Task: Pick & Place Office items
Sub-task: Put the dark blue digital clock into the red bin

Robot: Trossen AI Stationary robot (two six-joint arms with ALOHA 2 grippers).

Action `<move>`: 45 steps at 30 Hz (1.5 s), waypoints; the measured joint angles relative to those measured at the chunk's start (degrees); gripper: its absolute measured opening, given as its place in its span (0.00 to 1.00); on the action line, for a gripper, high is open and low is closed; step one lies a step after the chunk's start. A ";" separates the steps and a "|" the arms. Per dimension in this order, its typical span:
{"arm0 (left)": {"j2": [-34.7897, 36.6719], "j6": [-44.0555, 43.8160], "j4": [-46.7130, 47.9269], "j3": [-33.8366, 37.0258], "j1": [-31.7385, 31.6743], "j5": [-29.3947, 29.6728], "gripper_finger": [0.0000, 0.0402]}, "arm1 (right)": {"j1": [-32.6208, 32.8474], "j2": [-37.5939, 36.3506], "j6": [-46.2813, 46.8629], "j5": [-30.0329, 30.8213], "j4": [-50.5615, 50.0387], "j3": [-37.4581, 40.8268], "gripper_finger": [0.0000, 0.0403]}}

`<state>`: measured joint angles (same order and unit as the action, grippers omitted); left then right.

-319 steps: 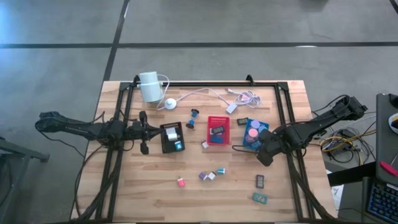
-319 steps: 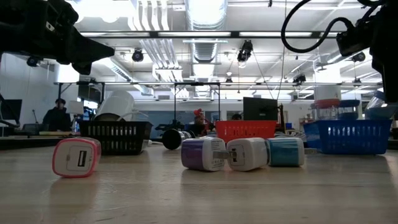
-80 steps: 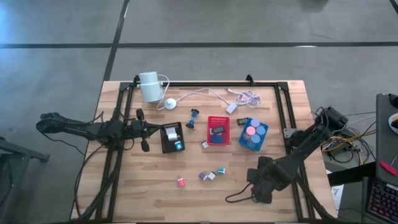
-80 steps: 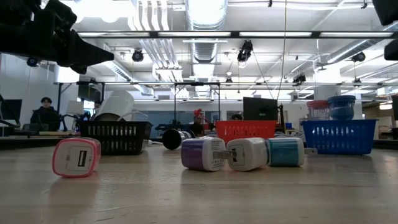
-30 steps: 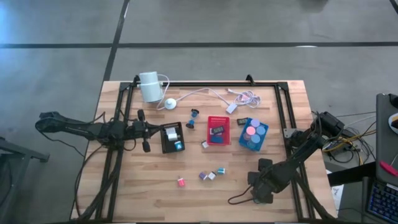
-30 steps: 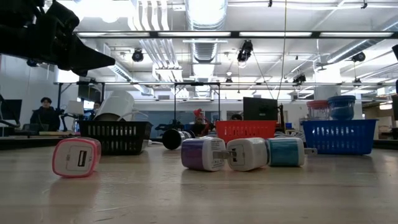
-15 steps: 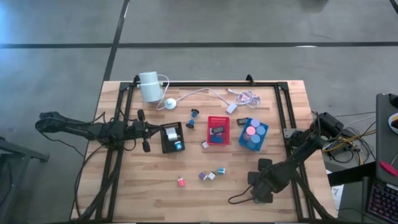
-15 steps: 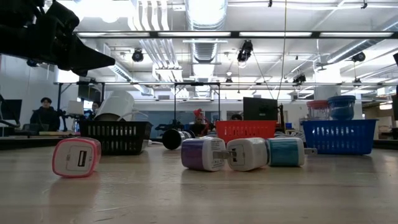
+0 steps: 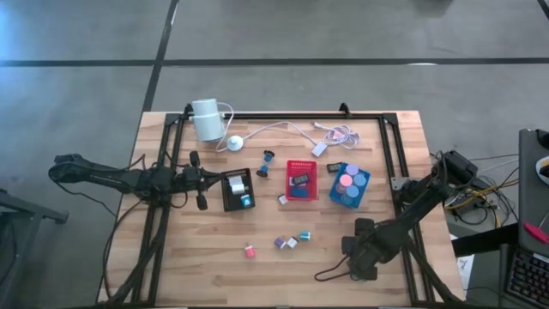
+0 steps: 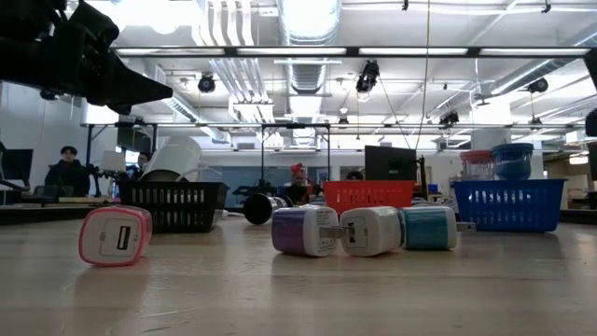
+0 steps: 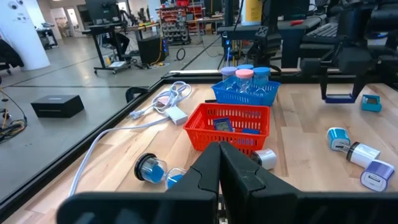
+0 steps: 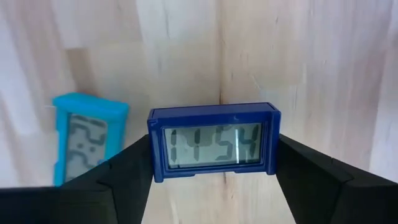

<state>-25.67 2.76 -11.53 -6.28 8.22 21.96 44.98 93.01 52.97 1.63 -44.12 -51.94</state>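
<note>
Near the table's near right corner my right gripper point(image 9: 360, 262) points down with its fingers on the ends of a small dark blue digital clock point(image 12: 213, 142). A light blue clock point(image 12: 88, 138) lies flat on the wood beside it. My left gripper point(image 11: 219, 169) is shut on nothing and hangs level at the left, beside the black tray point(image 9: 238, 190). Pink point(image 9: 250, 251), purple, white and teal blocks point(image 9: 292, 240) lie on the table's near middle. In the high view the arm hides the dark blue clock. My right gripper has the dark blue clock between its two fingers, one finger point(image 12: 127, 165) against each short end point(image 12: 151, 146). The fingers come from above, pointing down. The clock lies level with its display facing up. Whether it is off the wood, I cannot tell.
A red tray point(image 9: 301, 179) and a blue tray point(image 9: 350, 185) with round discs stand mid-table. At the far edge are a white cylinder point(image 9: 206, 118) and its white cable point(image 9: 292, 130). A black frame point(image 9: 390, 163) runs along the table's edges.
</note>
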 joint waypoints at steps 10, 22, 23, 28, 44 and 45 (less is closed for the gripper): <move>0.00 0.00 0.00 0.00 -0.01 0.00 0.03 | -6.10 -14.48 -14.55 9.71 9.63 0.74 0.69; 0.00 0.44 0.00 0.00 0.01 0.04 0.03 | -20.41 -37.61 -36.78 10.53 35.24 14.09 0.69; 0.00 0.44 0.00 0.00 0.01 0.04 0.03 | -21.33 -39.64 -37.88 10.54 37.35 15.55 0.69; 0.00 0.39 0.00 0.00 0.01 0.20 0.03 | -25.05 -50.30 -41.27 9.26 45.44 23.94 0.69; 0.02 0.24 -0.07 0.00 0.01 0.33 0.03 | -31.03 -69.97 -45.73 7.87 60.48 41.97 0.69; 0.02 0.24 -0.04 0.00 0.01 0.33 0.03 | -31.03 -70.44 -46.69 8.33 61.21 42.01 0.69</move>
<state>-25.65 3.01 -11.57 -6.28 8.23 22.28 13.96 22.57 6.29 9.96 17.08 -9.93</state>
